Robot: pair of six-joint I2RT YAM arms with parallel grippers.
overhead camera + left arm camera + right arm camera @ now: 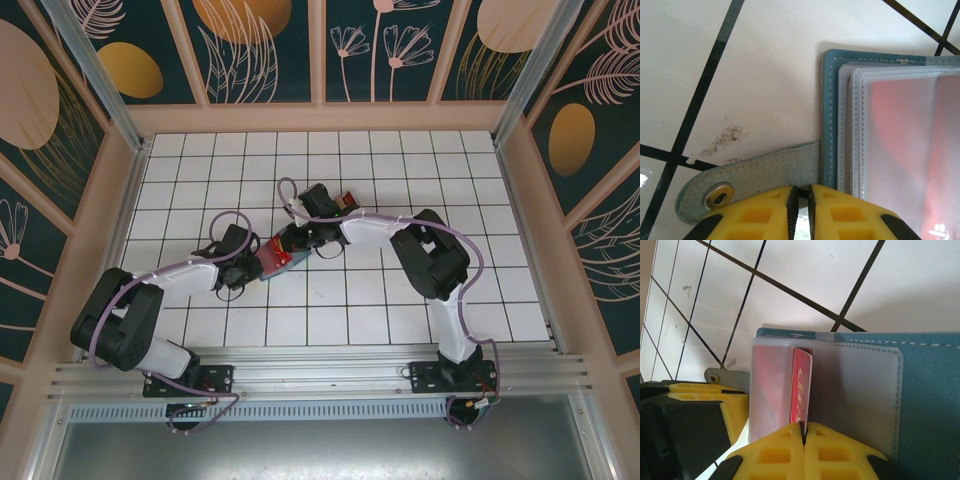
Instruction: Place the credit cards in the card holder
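Centre of tiled table (350, 320): holder (920, 390), teal, lying open, clear sleeves facing up.

- Step in hand: insertion of red card (801, 385). It stands edge-on with its far end at a sleeve's mouth, seemingly partly in.
- Next move calls for: a straight push along the sleeve with the holder pinned flat, then release.
- Right gripper (803, 426): jaws together, clamped on the card's near end.
- Left gripper (801, 192): jaws almost together, apparently pinching the holder's edge where the strap (740, 182) joins. The contact itself is partly hidden.
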